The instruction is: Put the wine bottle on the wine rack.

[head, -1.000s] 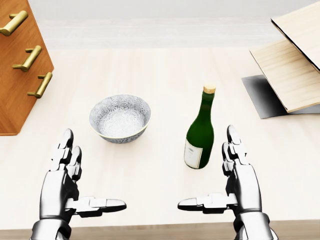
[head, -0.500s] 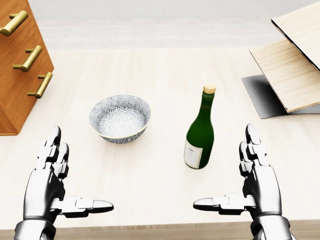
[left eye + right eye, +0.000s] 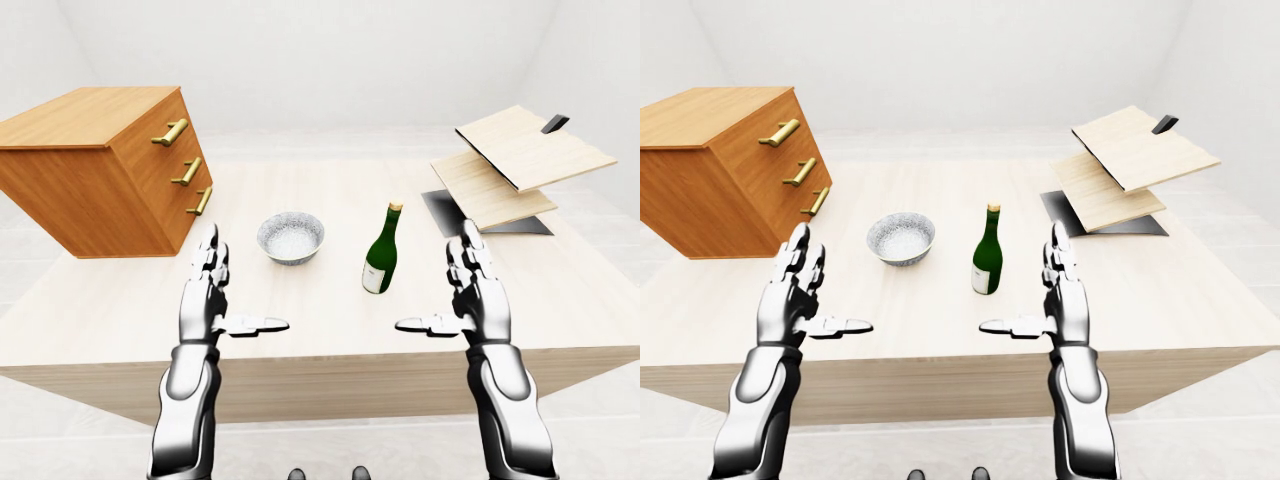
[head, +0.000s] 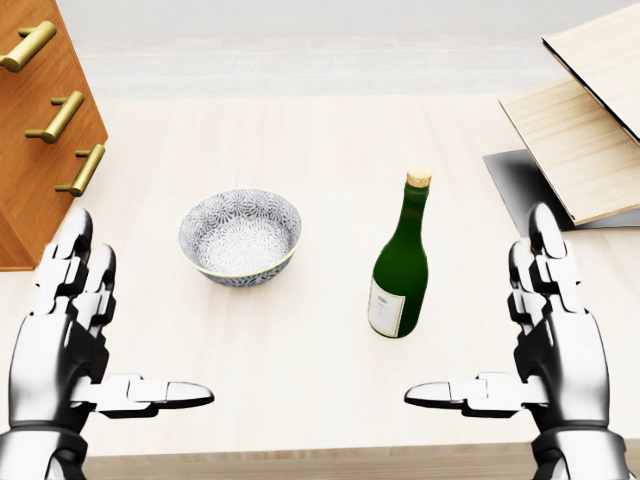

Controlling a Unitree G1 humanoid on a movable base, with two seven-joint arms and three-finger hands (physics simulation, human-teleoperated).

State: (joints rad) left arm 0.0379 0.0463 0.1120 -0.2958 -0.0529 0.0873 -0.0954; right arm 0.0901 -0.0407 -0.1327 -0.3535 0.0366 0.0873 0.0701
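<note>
The green wine bottle (image 4: 399, 272) stands upright with a cork and a white label, right of the table's middle in the head view. The wine rack (image 4: 583, 140), made of slanted pale wood panels on a dark base, sits at the right edge. My left hand (image 4: 138, 312) is open at the lower left, far from the bottle, with its thumb pointing inward. To the bottle's lower right, my right hand (image 4: 480, 308) is open too, apart from the bottle, holding nothing.
A patterned grey bowl (image 4: 240, 236) rests left of the bottle. At the upper left stands a tilted wooden drawer chest (image 4: 40, 130) with brass handles. Everything sits on the pale wooden table (image 4: 320, 140), whose near edge runs just below my hands.
Both hands have spread apart: the left one slid leftward, the right one rightward away from the bottle, and both rose a little in the view. The bottle and bowl have not moved.
</note>
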